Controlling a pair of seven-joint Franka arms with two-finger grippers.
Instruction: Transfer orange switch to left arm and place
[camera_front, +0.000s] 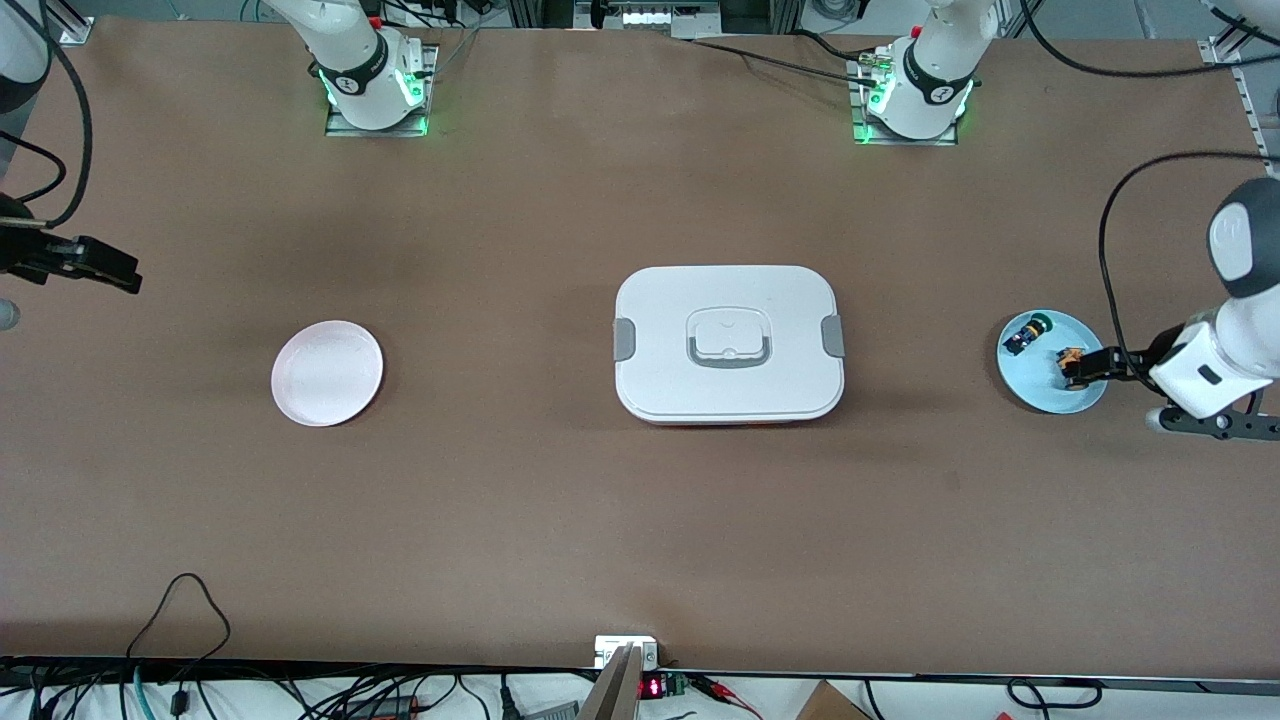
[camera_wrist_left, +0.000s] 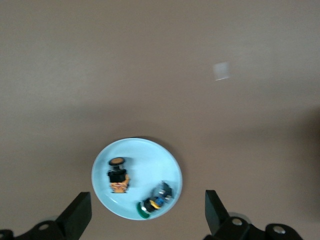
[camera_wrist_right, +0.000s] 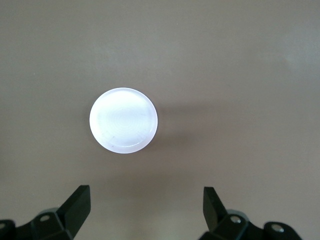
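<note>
I see the tiny orange-and-black switch lying on the round pale-blue plate at the left arm's end. My left gripper hangs above it, spread wide, empty. The right gripper waits open, also empty, above the white plate. The large white lidded box sits between the plates.

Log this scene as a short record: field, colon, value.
orange switch: on blue plate, beside blue switch, ungrasped
blue plate: toward left arm's end of table
box: mid-table, lid on
white plate: toward right arm's end, bare
left end effector: open, over blue plate
right end effector: open, waiting, up by white plate
</note>
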